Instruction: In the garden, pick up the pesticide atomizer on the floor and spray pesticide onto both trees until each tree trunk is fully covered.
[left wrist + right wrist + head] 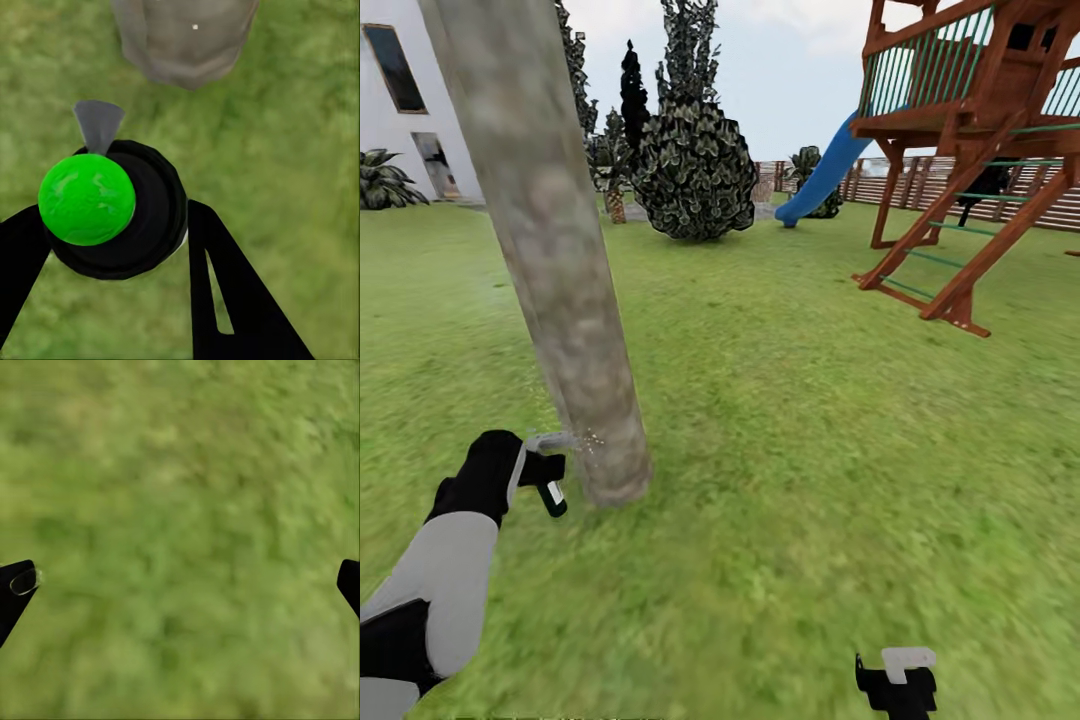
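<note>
Two pincers: left pincer (545, 470) grips the pesticide atomizer (116, 210), green-topped from its wrist, beside the tree trunk (550, 260); right pincer (180, 585) wide.

- The left arm (445, 570), grey forearm with black wrist, extends forward and low.
- The black two-finger left gripper (545, 470) is clamped on a small black bottle.
- The black right gripper (897, 682) hangs low, its fingers (15, 589) spread wide apart.

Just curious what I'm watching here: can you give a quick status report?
Left gripper shut on atomizer, aimed at tree trunk base; white specks there. Right gripper open over grass. Nothing in the way.
</note>
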Controlling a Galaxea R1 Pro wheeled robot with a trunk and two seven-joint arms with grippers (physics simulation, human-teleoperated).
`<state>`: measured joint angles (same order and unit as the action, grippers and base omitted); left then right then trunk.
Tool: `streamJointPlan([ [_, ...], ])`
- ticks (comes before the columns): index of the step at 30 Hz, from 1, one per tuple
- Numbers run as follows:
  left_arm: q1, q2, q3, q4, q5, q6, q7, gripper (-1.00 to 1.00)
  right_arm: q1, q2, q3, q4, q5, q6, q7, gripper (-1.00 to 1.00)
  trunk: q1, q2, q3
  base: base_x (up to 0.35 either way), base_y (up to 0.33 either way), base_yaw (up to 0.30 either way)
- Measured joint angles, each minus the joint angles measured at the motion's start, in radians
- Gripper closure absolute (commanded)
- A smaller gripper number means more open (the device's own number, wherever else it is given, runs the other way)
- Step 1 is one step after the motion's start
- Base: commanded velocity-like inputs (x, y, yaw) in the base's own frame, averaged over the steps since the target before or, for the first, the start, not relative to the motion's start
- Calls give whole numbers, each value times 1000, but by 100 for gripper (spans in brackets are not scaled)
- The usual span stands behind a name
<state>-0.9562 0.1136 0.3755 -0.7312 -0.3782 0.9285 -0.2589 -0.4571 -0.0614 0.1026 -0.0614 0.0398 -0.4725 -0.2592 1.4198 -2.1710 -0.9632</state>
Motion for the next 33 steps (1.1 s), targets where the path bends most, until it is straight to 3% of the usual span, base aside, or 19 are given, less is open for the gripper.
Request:
streamJointPlan([
  [2,-23,3,-14,1,2,24,-2,100,0,0,0,0,0,0,0,-100,0,0,0,0,0,34],
  [4,-42,4,-90,1,9,42,-5,100,0,-2,0,0,0,0,0,-100,0,0,0,0,0,3],
  [5,-49,10,-97,1,3,43,-5,100,0,-3,0,0,0,0,0,-100,0,0,0,0,0,1],
  [6,-54,28,-100,3,-2,43,-5,100,0,-3,0,0,0,0,0,-100,0,0,0,0,0,0],
  [7,-56,61,-100,9,0,43,-15,100,0,-3,0,0,0,0,0,-100,0,0,0,0,0,0],
  [8,-52,117,-105,14,3,43,-90,100,0,-3,0,0,0,0,0,-100,0,0,0,0,0,0],
  [9,-50,133,-107,14,-8,40,-130,100,0,-3,0,0,0,0,0,-100,0,0,0,0,0,0],
  [11,-47,135,-115,14,3,43,-170,100,0,-3,0,0,0,0,0,-100,0,0,0,0,0,0],
  [13,-56,121,-181,11,15,54,-188,100,0,-3,0,0,0,0,0,-100,0,0,0,0,0,0],
  [15,-59,96,-211,9,16,67,-220,100,0,-3,0,0,0,0,0,-100,0,0,0,0,0,3],
  [18,-58,105,-216,7,6,69,-302,100,0,-1,0,0,0,0,0,-100,0,0,0,0,0,175],
  [20,-47,128,-221,4,-11,63,-328,100,0,0,0,0,0,0,0,-100,0,0,0,0,0,95],
  [22,-42,137,-223,3,-5,63,-332,100,0,0,0,0,0,0,0,-100,0,0,0,83,-52,18],
  [28,-45,132,-213,1,5,67,-334,100,0,-3,0,0,0,0,0,-100,0,0,0,182,-181,1],
  [33,-52,137,-212,0,6,67,-335,100,0,-3,0,0,0,0,0,-100,0,0,0,-170,-204,0],
])
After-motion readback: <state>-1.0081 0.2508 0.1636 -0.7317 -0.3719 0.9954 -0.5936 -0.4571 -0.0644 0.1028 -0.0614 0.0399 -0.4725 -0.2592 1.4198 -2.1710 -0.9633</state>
